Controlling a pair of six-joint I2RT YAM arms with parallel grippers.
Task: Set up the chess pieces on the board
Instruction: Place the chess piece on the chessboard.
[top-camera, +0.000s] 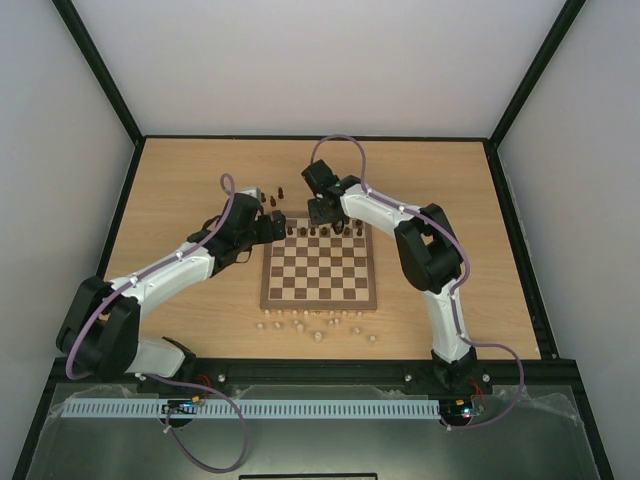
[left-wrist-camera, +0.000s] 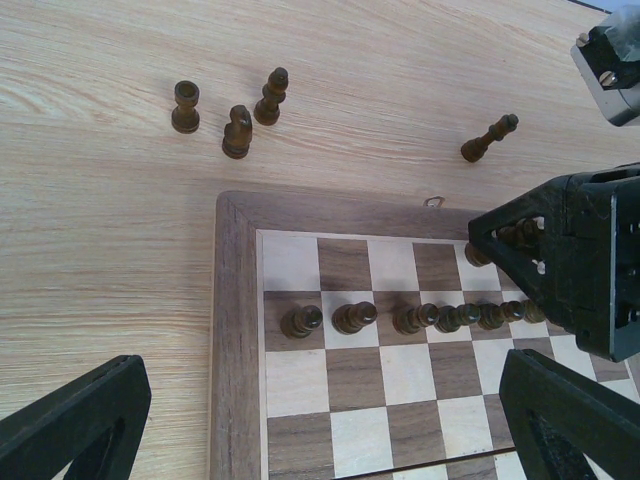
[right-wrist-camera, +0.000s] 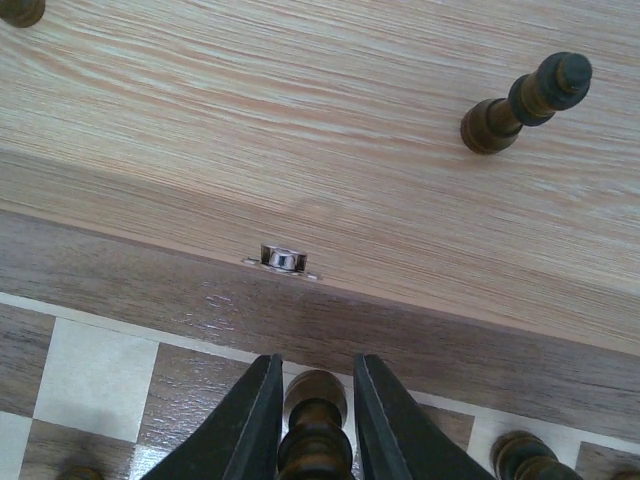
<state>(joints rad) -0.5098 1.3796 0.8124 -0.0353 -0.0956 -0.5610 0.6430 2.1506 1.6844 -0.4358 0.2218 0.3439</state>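
A dark chess piece (right-wrist-camera: 315, 400) on the board's (right-wrist-camera: 420, 345) far row is pinched between the right gripper's (right-wrist-camera: 316, 368) fingers, clear only from the right wrist, while the left wrist shows the left gripper's (left-wrist-camera: 320, 400) fingers wide apart over the board.

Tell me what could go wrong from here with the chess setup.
The right gripper clamps a dark piece near a neighbouring piece; lifting away could topple either. The pawn row stands tightly packed close by, so one nudge may knock several. The open left gripper hovers near the right one; the two might collide.
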